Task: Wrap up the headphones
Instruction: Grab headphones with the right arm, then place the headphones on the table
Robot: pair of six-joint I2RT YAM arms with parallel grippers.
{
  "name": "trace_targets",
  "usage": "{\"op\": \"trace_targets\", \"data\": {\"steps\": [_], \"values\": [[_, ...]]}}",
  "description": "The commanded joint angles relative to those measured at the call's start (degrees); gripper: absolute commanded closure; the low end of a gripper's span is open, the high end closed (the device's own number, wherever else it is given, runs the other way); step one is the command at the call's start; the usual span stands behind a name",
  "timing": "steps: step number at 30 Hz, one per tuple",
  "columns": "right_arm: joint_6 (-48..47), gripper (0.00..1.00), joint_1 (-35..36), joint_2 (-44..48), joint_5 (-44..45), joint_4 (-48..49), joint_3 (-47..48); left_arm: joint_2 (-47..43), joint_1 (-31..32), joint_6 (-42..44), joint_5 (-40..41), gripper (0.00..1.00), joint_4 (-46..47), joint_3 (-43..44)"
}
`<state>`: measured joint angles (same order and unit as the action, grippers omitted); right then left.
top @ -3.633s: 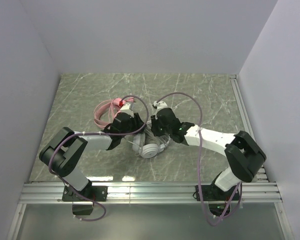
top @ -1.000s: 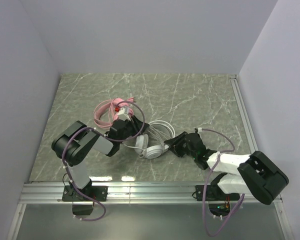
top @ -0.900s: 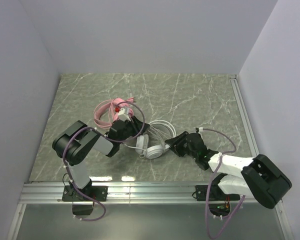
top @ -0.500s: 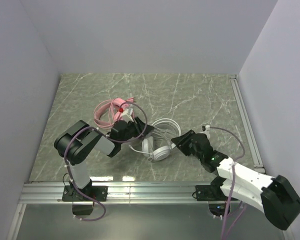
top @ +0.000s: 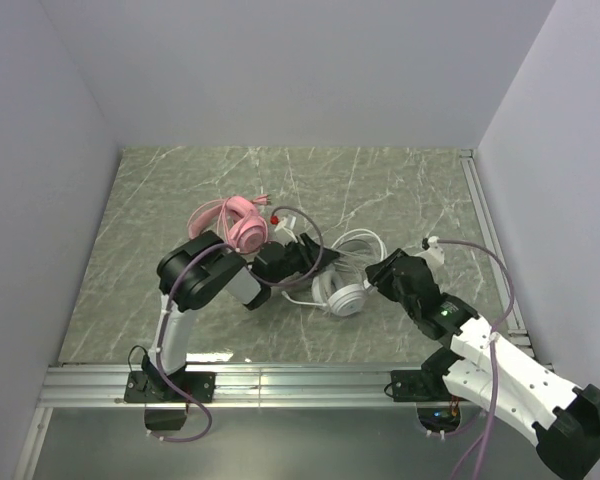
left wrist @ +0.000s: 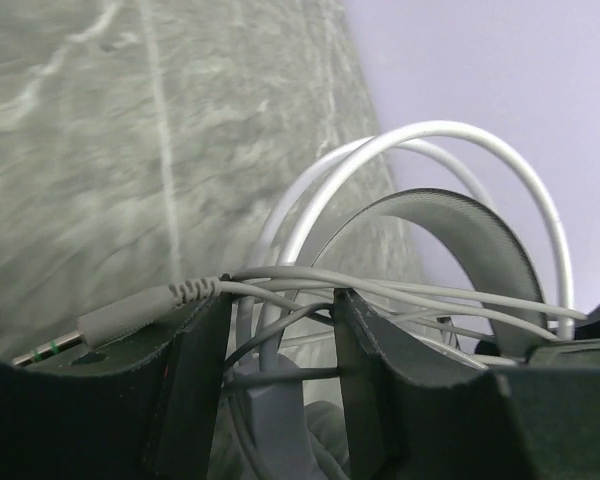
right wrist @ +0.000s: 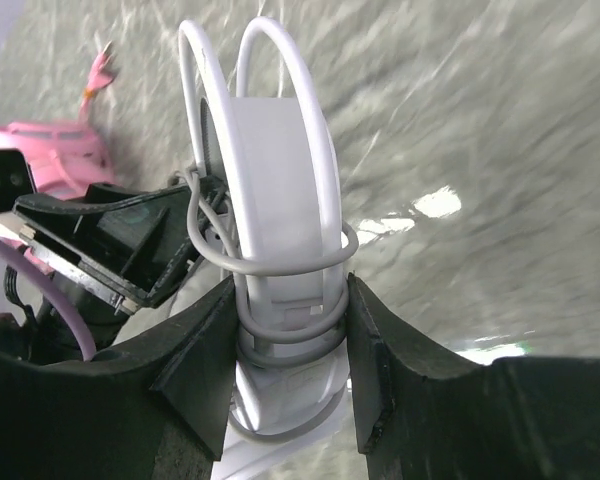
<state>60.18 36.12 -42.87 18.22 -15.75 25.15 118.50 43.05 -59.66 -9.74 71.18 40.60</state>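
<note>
right end effector [right wrist: 286,300] clamping white headphones [right wrist: 276,170] by headband, left end effector [left wrist: 280,300] straddling their cable [left wrist: 440,298], grip unclear

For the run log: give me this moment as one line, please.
phase: wrapping white headphones | right gripper: shut on headband, cable looped round it | left gripper: astride cable by plug, grip unclear | pink headphones: aside

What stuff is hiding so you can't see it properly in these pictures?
Pink headphones: in the top view the left arm covers their near side; in the right wrist view they are blurred and cut by the left edge.
White headphones: in both wrist views the earcups are mostly hidden behind the fingers.
Left pincer: in the left wrist view tangled cable hides whether it squeezes anything; top view too small.
</note>
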Motion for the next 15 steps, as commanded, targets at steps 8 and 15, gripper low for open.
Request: {"op": "trace_targets", "data": {"steps": [8, 15], "values": [[-13.1, 0.74, 0.8, -0.9, 3.5, -4.3, 13.7, 6.7, 7.9, -2.7, -6.6, 0.51, -1.4, 14.4], [-13.3, 0.73, 0.4, 1.6, 3.4, -4.0, 12.6, 7.3, 8.7, -1.5, -4.9, 0.50, -3.9, 15.8]]}}
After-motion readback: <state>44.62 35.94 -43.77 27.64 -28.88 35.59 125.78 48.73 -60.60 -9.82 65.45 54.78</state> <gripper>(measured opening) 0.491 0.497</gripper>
